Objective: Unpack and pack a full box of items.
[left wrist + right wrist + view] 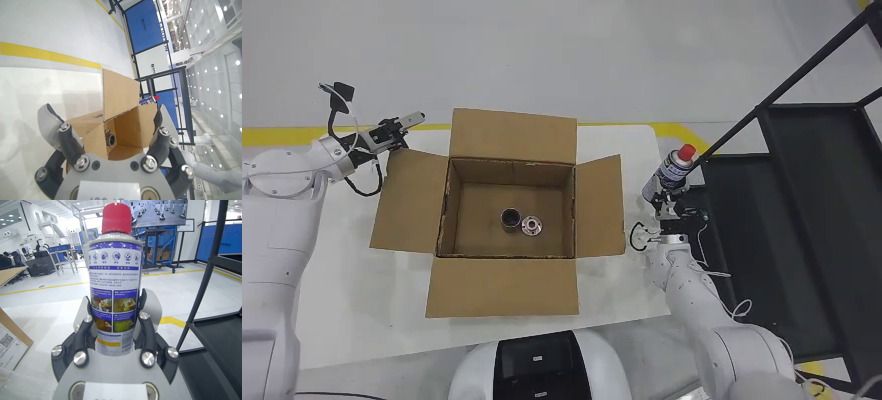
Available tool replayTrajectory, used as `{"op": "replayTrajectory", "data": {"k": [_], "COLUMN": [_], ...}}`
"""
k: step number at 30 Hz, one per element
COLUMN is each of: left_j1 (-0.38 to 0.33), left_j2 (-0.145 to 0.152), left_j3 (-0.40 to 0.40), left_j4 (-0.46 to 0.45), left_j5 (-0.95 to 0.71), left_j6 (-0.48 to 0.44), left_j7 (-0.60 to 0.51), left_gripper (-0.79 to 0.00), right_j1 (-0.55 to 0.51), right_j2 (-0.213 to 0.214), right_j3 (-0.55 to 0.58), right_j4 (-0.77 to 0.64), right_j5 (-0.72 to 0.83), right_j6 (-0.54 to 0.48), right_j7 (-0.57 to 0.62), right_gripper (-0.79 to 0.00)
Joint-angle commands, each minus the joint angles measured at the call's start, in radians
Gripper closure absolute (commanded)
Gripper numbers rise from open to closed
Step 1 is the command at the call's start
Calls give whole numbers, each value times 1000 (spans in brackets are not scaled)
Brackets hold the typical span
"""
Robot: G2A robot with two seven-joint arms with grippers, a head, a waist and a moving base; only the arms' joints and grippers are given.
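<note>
Box (514, 134): brown cardboard, standing on the white table (632, 150), all four flaps folded outward and lying open.

Inside the box, on its floor near the middle: a dark ring-shaped metal part (510, 218), and touching or just beside it, on the side toward the box's right flap, a silvery flanged part (532, 226). From the left wrist view a bearing-like cylinder (110, 139) stands in the box clear of the inner walls; two pieces can be made out from that angle.

Spray can (114, 279): white and blue label, red cap. It sits outside the box, just past the outer edge of the right flap. The right gripper (115, 306) holds it, fingers (144, 306) pressed on either side of the lower body, cap end pointing away from the wrist. The can's base does not touch the table.

Left gripper (103, 110): off the box's far-left corner, above the outer corner of the left flap, pointed toward the box. Its fingers are spread wide with nothing between them.

Further out: a black metal rack (802, 200) on the right-flap side, beyond the can. A yellow floor line (302, 132) runs behind the box's far side.
</note>
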Motion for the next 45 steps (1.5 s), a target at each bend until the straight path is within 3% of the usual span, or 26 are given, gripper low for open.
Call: {"op": "replayTrajectory", "data": {"k": [1,9,16,25,31,38,45], "left_j1": [0,0,0,0,0,0,0], "left_j2": [0,0,0,0,0,0,0], "left_j3": [0,0,0,0,0,0,0], "left_j4": [0,0,0,0,0,0,0], "left_j5": [-1,-1,-1,-1,-1,-1,-1], "left_j6": [0,0,0,0,0,0,0], "left_j7": [0,0,0,0,0,0,0], "left_gripper": [-785,-785,-785,-785,-785,-785,-785], "right_j1": [0,-2,-46,-45,-63,-165,-369], "right_j2": [0,0,-1,-4,9,39,66], "right_j3": [0,-1,-13,-30,-18,16,58], "right_j4": [0,-4,-88,-76,-98,-262,-602], "right_j5": [0,0,9,21,47,58,55], "right_j6": [0,1,66,115,33,-47,-137], "right_j7": [0,7,82,80,46,33,115], "right_gripper": [0,0,0,0,0,0,0]}}
